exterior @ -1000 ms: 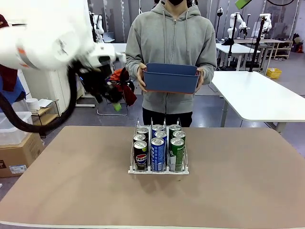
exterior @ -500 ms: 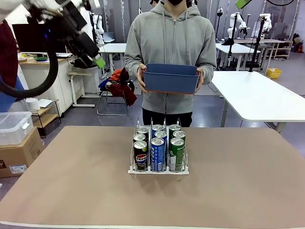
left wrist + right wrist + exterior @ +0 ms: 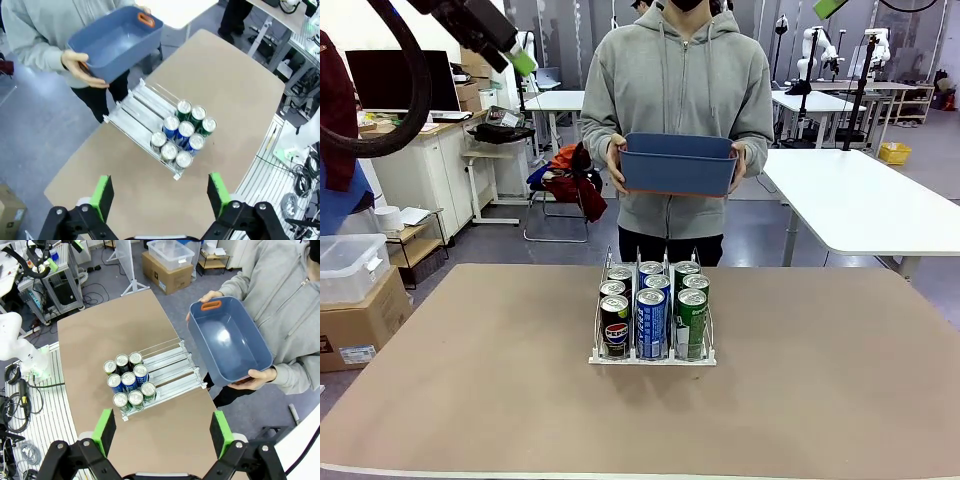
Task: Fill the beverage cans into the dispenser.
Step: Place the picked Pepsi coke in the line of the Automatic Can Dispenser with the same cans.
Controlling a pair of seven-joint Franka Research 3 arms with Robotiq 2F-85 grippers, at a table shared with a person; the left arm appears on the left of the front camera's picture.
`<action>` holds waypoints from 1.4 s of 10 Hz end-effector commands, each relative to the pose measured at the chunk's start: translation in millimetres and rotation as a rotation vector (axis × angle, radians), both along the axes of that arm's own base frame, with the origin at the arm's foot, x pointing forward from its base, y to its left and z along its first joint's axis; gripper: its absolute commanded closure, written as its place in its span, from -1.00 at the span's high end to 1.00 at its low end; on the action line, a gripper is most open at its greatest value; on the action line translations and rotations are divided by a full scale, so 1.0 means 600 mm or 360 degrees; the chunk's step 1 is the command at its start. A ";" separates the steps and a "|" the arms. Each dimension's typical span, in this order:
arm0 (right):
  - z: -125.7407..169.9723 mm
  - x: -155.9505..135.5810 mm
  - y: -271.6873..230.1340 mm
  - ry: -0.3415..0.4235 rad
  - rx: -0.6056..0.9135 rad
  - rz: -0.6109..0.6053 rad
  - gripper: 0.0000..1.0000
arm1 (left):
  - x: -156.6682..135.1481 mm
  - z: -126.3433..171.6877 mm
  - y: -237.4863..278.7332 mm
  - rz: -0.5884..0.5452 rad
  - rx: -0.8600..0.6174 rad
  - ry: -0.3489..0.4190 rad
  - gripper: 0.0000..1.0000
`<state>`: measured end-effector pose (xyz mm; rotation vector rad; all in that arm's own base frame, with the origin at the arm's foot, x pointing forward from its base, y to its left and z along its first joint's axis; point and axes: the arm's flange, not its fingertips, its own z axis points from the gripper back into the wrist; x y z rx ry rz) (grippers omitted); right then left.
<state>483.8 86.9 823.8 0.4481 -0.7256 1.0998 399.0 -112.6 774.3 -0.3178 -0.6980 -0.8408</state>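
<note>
Left gripper and right gripper hovering spread wide, gripping nothing; far beyond the fingertips, nine beverage cans sitting in the dispenser; blue bin being held in the person's hands.

9 cans fill the dispenser; tool spread.

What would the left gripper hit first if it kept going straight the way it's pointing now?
Probably the bare table just short of the dispenser. The left gripper is open and high above; depth is unclear.

Both grippers high, jaws wide
</note>
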 end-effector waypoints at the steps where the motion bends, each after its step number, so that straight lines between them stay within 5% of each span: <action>1: 0.003 0.000 -0.001 -0.0004 0.0005 -0.0003 1.00 | -0.004 -0.008 -0.009 -0.0018 -0.0005 -0.0091 1.00; 3: 0.003 0.000 -0.001 -0.0004 0.0005 -0.0003 1.00 | 0.000 -0.007 -0.013 0.0087 0.0012 -0.0187 1.00; 4: 0.003 0.000 -0.001 -0.0004 0.0005 -0.0003 1.00 | -0.004 0.012 -0.014 0.0009 -0.0010 -0.0082 1.00; 14: 0.003 0.000 -0.001 -0.0004 0.0005 -0.0003 1.00 | -0.004 0.012 -0.014 0.0009 -0.0010 -0.0082 1.00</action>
